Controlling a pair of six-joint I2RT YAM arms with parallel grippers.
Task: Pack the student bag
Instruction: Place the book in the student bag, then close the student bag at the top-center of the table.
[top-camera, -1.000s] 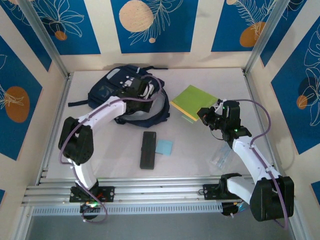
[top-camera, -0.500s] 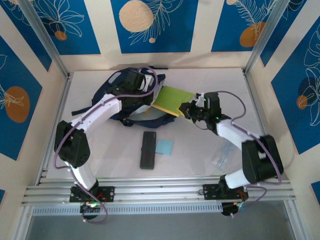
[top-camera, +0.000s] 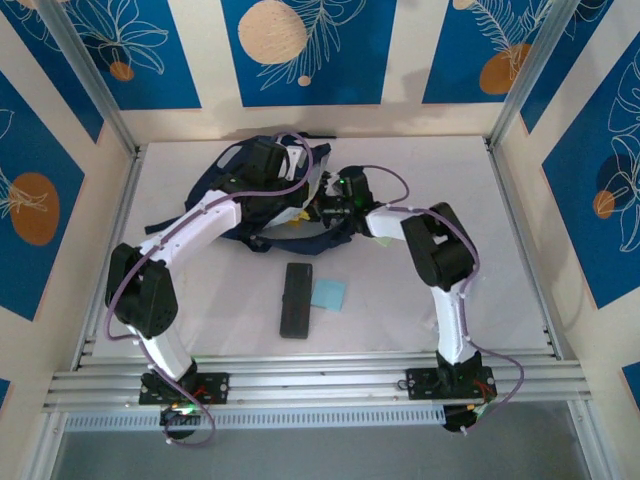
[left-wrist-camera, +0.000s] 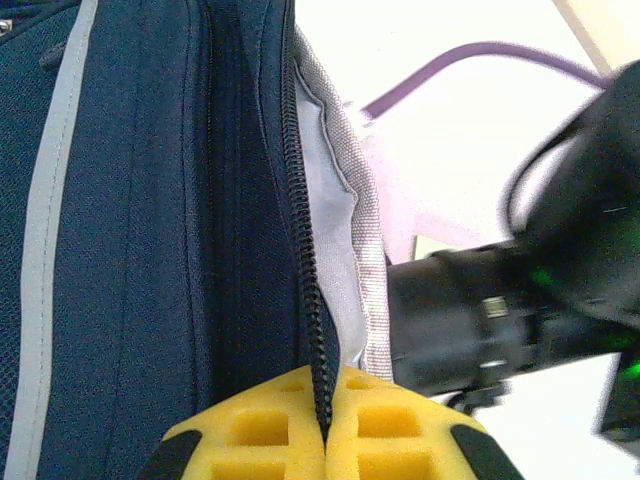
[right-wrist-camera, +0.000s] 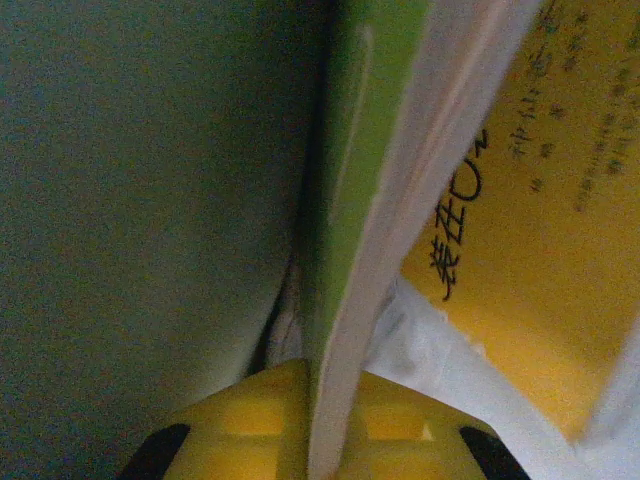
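Upper centre: the bag zipper is pinched by the left gripper, a green book by the right gripper.

Blue-and-cream walls (white table)

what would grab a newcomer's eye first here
The navy student bag at the back of the table, both arms bent toward it. The left hand pinches its zipper edge, while the right hand grips a green book at the opening. A black case lies nearer, mid-table.
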